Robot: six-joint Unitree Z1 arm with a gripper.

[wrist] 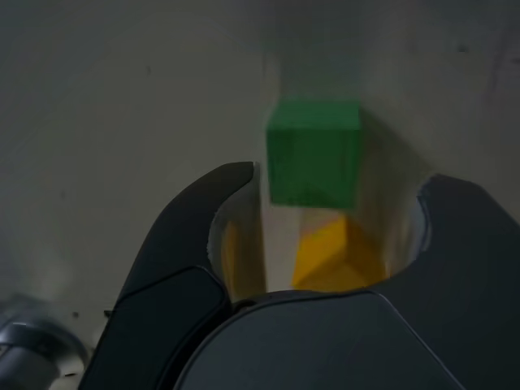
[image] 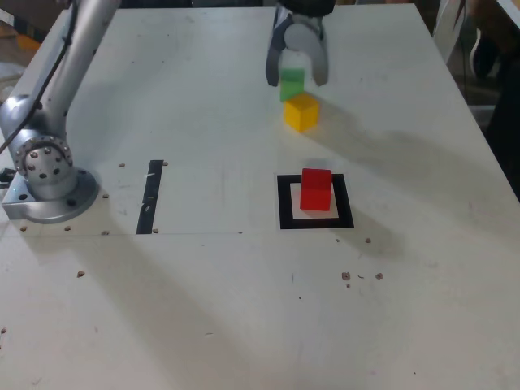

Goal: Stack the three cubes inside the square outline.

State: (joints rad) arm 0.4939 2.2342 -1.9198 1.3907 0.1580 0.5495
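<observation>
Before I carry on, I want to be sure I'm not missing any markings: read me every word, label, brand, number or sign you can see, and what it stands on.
None: no readable text on the red cube, yellow cube, green cube, black tape strip or silver metal arm base.

Yellow cube [image: 301, 113] crowds green cube [image: 292, 84]; red cube [image: 316, 190] unobstructed.
</observation>
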